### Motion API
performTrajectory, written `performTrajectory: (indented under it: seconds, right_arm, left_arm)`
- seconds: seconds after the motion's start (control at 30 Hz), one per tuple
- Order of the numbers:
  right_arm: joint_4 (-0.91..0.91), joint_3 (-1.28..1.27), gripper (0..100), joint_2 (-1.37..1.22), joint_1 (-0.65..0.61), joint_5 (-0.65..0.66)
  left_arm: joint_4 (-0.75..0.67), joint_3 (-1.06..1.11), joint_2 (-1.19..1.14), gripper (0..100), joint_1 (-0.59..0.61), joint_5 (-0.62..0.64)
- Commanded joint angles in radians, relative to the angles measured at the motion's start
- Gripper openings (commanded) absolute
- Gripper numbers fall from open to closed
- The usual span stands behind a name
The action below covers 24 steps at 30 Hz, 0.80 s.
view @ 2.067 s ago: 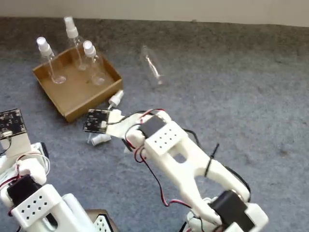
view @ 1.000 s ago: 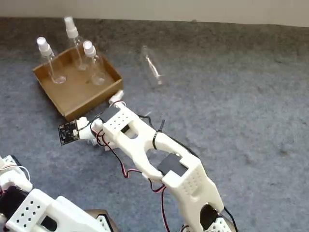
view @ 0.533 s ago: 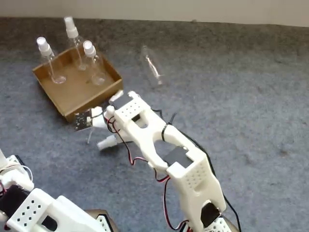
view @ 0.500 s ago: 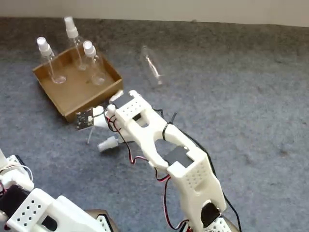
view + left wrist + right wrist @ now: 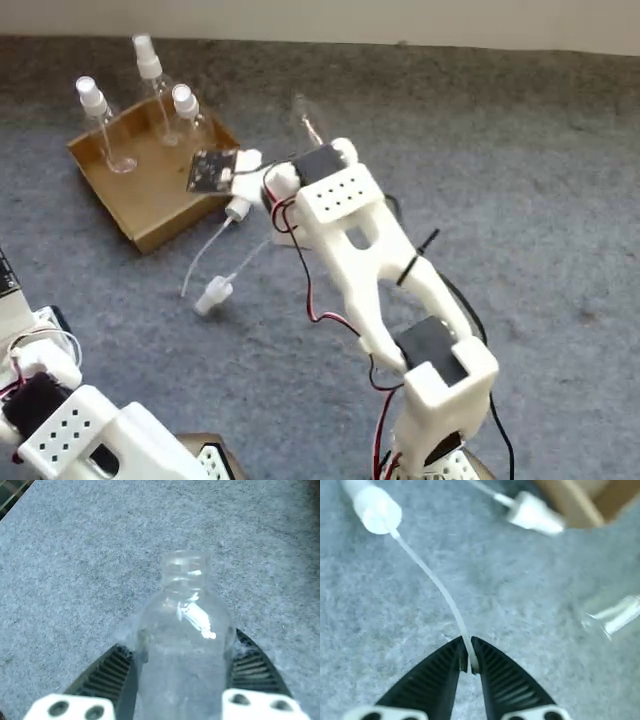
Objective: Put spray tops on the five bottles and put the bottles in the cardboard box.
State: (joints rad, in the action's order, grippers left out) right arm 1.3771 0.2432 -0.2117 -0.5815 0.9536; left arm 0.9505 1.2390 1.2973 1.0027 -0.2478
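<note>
My right gripper is shut on the end of a thin tube belonging to a white spray top that lies on the carpet. From above, that spray top sits in front of the cardboard box, its tube running up under the right arm. A second spray top lies by the box's near corner. Three capped bottles stand in the box. A clear uncapped bottle lies behind the arm. My left gripper is shut on another uncapped clear bottle, neck pointing away.
Grey carpet covers the whole surface. The left arm's base sits at the near left corner. The second spray top and the box edge are just ahead of my right gripper, with the lying bottle off to one side.
The right arm swung from the box's front toward the far side, its wrist now over the box's corner. The held spray top slid slightly; the second spray top's tube is now fully uncovered.
</note>
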Motion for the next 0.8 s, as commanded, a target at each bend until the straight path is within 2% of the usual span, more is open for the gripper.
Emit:
performTrajectory:
  seconds: [0.0, 0.13, 0.33, 0.57, 0.77]
  right_arm:
    - [0.015, 0.056, 0.5, 0.153, 0.048, -0.084]
    - [0.044, 0.044, 0.5, 0.217, 0.091, -0.092]
    - [0.119, -0.042, 0.8, 0.226, 0.139, -0.002]
    - [-0.025, -0.139, 1.0, 0.226, 0.036, 0.000]
    - [-0.205, -0.232, 1.0, 0.226, -0.082, 0.000]
  left_arm:
    - [-0.017, -0.002, 0.015, 8, -0.058, -0.008]
    - [-0.015, -0.001, 0.015, 8, -0.087, -0.008]
    - [-0.015, -0.002, 0.015, 8, -0.079, -0.008]
    - [-0.017, -0.012, 0.015, 8, 0.004, -0.006]
    - [-0.018, -0.004, 0.015, 8, 0.007, -0.006]
